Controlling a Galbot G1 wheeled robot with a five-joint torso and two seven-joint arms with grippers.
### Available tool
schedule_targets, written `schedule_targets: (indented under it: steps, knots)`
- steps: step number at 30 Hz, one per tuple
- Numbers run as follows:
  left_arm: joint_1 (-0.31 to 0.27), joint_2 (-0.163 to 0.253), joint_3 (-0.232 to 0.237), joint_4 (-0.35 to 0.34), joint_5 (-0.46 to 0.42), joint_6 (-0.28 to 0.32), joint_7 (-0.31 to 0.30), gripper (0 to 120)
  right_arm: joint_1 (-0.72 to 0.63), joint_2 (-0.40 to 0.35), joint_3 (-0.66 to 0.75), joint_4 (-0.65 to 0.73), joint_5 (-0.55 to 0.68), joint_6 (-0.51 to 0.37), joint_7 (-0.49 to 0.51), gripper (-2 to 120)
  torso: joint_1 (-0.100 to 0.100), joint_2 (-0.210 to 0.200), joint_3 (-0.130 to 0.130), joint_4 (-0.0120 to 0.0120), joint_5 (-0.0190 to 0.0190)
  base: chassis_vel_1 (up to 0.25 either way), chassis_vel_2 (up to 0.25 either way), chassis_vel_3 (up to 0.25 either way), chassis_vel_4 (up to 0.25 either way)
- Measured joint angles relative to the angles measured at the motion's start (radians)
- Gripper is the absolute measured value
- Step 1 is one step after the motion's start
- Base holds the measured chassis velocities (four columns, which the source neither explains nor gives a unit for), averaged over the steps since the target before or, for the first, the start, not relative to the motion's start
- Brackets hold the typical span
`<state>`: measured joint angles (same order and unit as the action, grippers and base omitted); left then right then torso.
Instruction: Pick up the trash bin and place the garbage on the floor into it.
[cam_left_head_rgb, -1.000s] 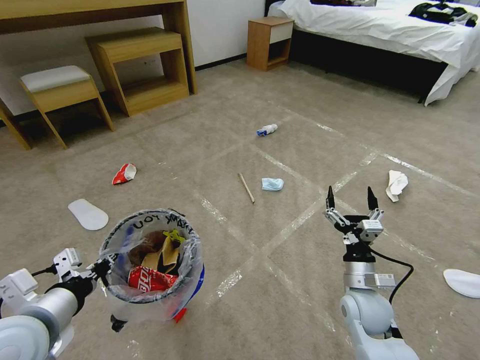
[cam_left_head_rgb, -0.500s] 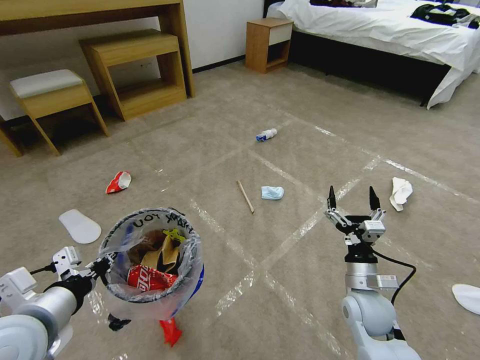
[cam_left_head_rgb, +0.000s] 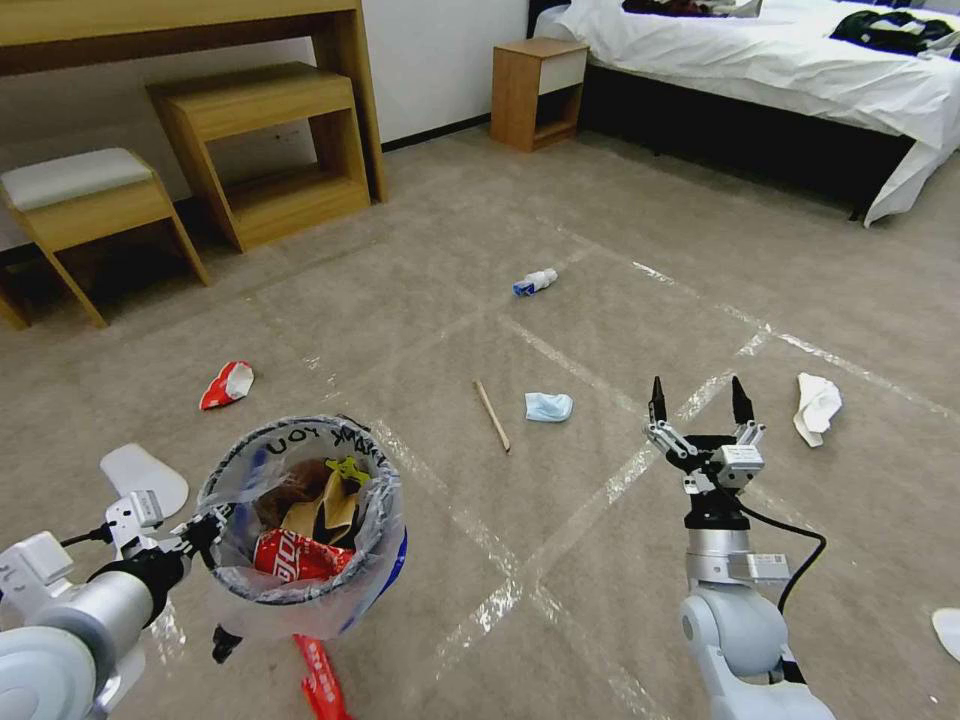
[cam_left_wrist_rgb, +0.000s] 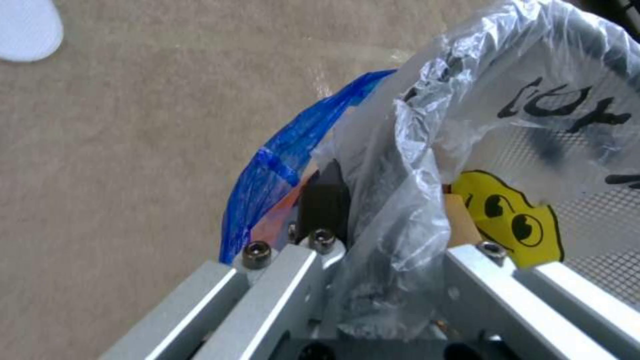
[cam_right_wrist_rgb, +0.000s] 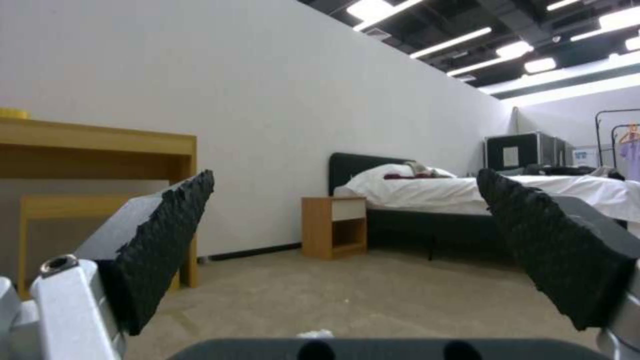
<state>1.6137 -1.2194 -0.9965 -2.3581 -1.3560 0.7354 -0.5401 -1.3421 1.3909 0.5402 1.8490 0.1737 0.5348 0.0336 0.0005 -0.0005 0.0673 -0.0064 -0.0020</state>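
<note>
Head view: left gripper (cam_left_head_rgb: 205, 532) is pinched onto the trash bin (cam_left_head_rgb: 300, 530) rim, bin off the floor (cam_left_head_rgb: 600, 250). Right gripper (cam_left_head_rgb: 697, 415) spread wide, empty, hovering near the mask (cam_left_head_rgb: 548, 406).

Left wrist: grip looks mostly liner (cam_left_wrist_rgb: 400, 165), might slip.

Right wrist: pads (cam_right_wrist_rgb: 160, 240) gaping.

White-grey rounded arms, black cables, silver screwed brackets, black ridged fingertips (cam_right_wrist_rgb: 167, 240).

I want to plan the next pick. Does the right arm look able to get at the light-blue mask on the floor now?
Probably yes. The right gripper is open and holds nothing, and the light-blue mask lies on bare carpet ahead, toward the robot's left. Only the wooden stick lies near it, on the far side. The arm would have to come down.
</note>
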Motion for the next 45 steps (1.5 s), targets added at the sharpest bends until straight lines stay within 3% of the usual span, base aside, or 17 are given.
schedule_targets:
  steps: [26,39,45]
  knots:
    - [-0.019,0.024,-0.002,0.024,-0.010,-0.002,-0.001,0,0.032,0.005,-0.017,-0.025,-0.004,0.001,-0.003,100,0.000,0.000,0.000,0.0000,-0.0001,-0.137,0.136,0.137,-0.146]
    - [-0.020,0.039,0.004,0.042,0.010,-0.002,0.027,0,0.038,0.001,-0.012,-0.028,0.001,0.001,-0.002,100,0.000,0.000,0.000,0.0000,0.0000,-0.162,0.164,0.156,-0.157]
    - [-0.020,0.053,0.010,0.056,0.040,-0.002,0.068,0,0.044,-0.001,-0.012,-0.035,-0.001,0.017,-0.003,100,0.000,0.000,0.000,0.0002,0.0000,-0.180,0.161,0.154,-0.155]
